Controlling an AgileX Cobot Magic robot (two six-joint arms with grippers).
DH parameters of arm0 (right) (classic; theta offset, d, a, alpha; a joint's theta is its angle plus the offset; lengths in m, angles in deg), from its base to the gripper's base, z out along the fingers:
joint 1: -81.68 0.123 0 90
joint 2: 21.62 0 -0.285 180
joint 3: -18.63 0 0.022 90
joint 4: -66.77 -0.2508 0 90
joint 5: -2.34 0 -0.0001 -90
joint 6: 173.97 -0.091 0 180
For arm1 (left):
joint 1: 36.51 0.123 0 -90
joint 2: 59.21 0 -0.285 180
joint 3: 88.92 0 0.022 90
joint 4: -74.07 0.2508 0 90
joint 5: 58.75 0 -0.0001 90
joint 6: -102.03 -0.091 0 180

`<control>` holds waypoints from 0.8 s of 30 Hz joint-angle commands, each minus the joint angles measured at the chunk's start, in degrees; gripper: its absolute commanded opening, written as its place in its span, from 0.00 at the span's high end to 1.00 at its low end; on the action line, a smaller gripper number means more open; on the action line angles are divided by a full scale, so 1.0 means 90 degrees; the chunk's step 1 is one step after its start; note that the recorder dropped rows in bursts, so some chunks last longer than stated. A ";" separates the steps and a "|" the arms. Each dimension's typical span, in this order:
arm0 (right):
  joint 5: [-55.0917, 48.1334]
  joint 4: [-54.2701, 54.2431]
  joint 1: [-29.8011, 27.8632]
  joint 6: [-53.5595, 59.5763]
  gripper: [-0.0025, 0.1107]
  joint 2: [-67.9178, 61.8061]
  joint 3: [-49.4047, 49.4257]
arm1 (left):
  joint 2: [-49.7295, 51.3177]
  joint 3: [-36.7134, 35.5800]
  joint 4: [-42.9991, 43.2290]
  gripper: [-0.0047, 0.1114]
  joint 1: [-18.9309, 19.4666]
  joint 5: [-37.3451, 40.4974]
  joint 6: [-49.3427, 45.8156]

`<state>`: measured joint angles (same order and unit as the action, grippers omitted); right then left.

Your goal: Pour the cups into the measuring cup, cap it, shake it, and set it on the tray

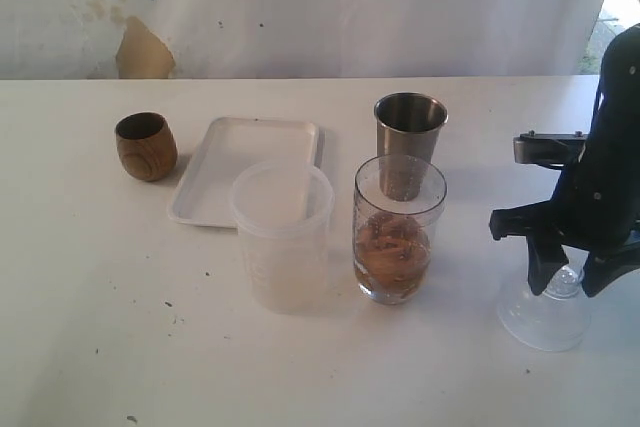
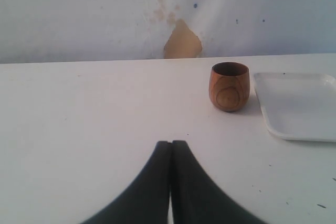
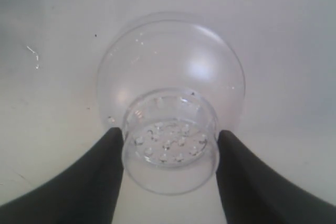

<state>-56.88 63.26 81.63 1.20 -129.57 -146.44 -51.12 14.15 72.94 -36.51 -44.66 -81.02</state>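
- Exterior view: on the white table (image 1: 100, 297), the wooden cup (image 1: 146, 146) stands upright at the far left, just left of the tray (image 1: 250, 142).
- The tray lies flat with nothing on it. A frosted jug (image 1: 282, 237) stands at its near right corner and covers that corner from this angle.
- The measuring cup (image 1: 398, 232) stands upright just right of the jug, uncapped, with a brownish filling in its lower half.
- The steel tumbler (image 1: 410, 132) stands upright right behind the measuring cup, on the far side.
- At the right edge the right gripper (image 1: 566, 285) points down over a clear domed lid (image 1: 540, 319), well apart from the measuring cup. The lid's wide rim faces down at the table surface; whether it rests there or is lifted cannot be told.
- Left wrist view: the left gripper (image 2: 171, 144) has its two dark fingers pressed together with nothing between them, above bare table (image 2: 79, 119).
- The wooden cup (image 2: 229, 86) stands farther on, beside the tray (image 2: 302, 114) but apart from it. A pale backdrop (image 2: 79, 14) behind them bears a tan patch (image 2: 181, 43).
- Right wrist view: the right gripper (image 3: 169, 141) pinches the narrow perforated neck of the clear domed lid (image 3: 170, 77), one finger against each side, with table (image 3: 52, 51) beneath.
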 commanded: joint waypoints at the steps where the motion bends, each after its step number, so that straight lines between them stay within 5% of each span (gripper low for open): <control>1: 0.0066 -0.0080 -0.0063 0.0072 0.64 -0.0075 -0.0103 | -0.0033 -0.0032 -0.0006 0.96 0.0000 -0.0060 0.0011; 7: 0.0041 -0.0106 -0.0063 0.0137 0.63 0.0071 -0.0267 | -0.0033 -0.0032 -0.0006 0.96 0.0000 -0.0060 0.0011; 13: 0.0054 -0.0106 -0.0063 0.0225 0.49 0.0083 -0.0267 | -0.0033 -0.0032 -0.0006 0.96 0.0000 -0.0060 0.0011; 24: 0.0069 -0.0126 -0.0063 0.0225 0.48 0.0083 -0.0267 | -0.0033 -0.0032 -0.0006 0.96 0.0000 -0.0060 0.0011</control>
<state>-56.65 62.38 81.63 2.54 -129.26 -148.57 -51.12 14.15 72.94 -36.51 -44.66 -81.02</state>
